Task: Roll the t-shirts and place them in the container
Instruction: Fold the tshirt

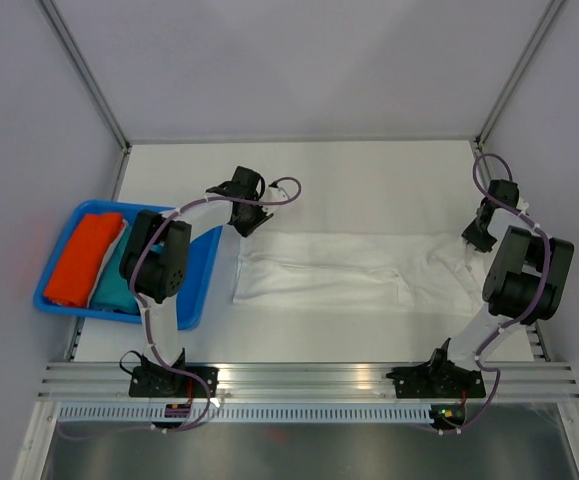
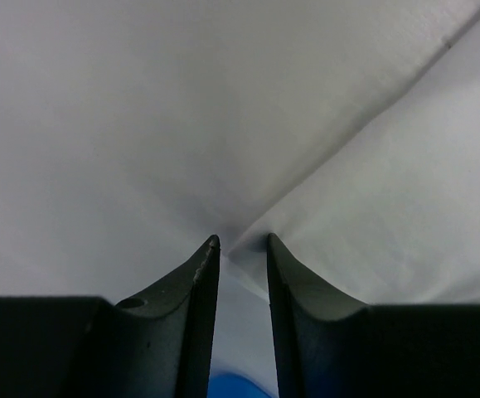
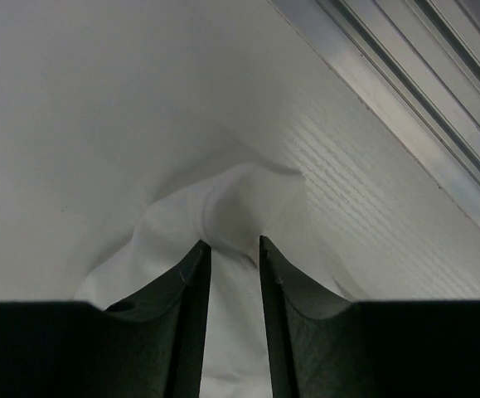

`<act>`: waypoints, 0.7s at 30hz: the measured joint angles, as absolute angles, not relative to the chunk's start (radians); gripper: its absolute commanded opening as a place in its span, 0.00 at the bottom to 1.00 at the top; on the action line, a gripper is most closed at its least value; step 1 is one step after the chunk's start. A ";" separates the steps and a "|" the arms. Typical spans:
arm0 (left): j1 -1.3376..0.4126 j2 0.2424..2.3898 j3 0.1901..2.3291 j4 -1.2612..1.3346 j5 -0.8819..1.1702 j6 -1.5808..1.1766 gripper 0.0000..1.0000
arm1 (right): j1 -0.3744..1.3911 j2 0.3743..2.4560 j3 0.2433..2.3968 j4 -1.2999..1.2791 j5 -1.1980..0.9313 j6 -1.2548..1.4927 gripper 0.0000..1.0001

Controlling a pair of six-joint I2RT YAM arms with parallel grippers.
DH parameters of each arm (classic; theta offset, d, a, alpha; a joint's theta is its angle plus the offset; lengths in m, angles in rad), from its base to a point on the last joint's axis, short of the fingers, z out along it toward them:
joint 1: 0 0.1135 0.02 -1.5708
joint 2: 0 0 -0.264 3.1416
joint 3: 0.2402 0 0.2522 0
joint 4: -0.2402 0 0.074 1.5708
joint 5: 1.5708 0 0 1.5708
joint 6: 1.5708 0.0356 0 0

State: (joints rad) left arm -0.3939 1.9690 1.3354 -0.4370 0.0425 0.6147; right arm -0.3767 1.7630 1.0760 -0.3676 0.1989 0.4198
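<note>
White t-shirt (image 1: 339, 270), long flat wrinkled strip, left gripper open at left end & right gripper (image 3: 233, 243) closing on right end.

Matt white cloth t-shirt (image 1: 339, 268), smooth blue plastic tray (image 1: 205, 272)

In the left of my overhead view a blue tray (image 1: 205, 275) sits on the white table (image 1: 369, 185), with its near corner over the table's left edge. Inside it lie two folded cloths side by side and touching: an orange cloth (image 1: 81, 258) on the left and a teal cloth (image 1: 114, 280) on the right. Aluminium rails (image 1: 309, 378) run across the lower part of that frame, with a perforated strip (image 1: 319, 411) just below them. Two metal posts (image 1: 84, 72) slant up the grey walls (image 1: 299, 60) from the table's far corners. My right wrist view shows a grooved aluminium rail (image 3: 405, 91) crossing its upper right corner.
</note>
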 measured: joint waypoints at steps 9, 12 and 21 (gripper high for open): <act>-0.395 1.987 1.338 -0.407 0.016 0.566 0.35 | -0.401 1.816 1.116 -0.331 0.202 0.382 0.00; -0.395 1.989 1.340 -0.405 0.012 0.556 0.34 | -0.405 1.819 1.131 -0.328 0.208 0.373 0.00; -0.395 1.996 1.345 -0.389 0.009 0.542 0.33 | -0.424 1.876 1.178 -0.327 0.207 0.359 0.20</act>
